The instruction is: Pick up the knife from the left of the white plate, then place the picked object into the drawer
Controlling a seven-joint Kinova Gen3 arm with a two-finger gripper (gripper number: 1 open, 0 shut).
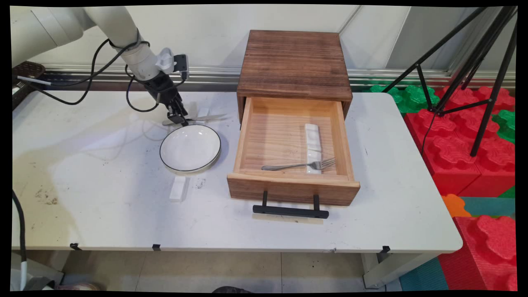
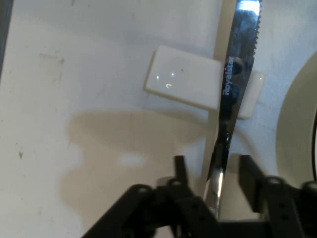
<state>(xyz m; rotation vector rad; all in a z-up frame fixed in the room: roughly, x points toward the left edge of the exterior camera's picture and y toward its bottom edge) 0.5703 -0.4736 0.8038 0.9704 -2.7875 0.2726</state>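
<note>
We see the fingers (image 2: 210, 168) spread either side of the knife (image 2: 233, 99), not clamped, at the plate's (image 1: 190, 147) far rim; open counter (image 1: 103, 198) lies left. Count: one knife, one fork (image 1: 299, 166), four white rests (image 2: 185, 82)

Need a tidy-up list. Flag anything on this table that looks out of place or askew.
The fork lies crosswise in the open drawer, tines propped on a white rest. The knife behind the plate sits across another rest, between the gripper fingers. Nothing is spilled or broken.
</note>
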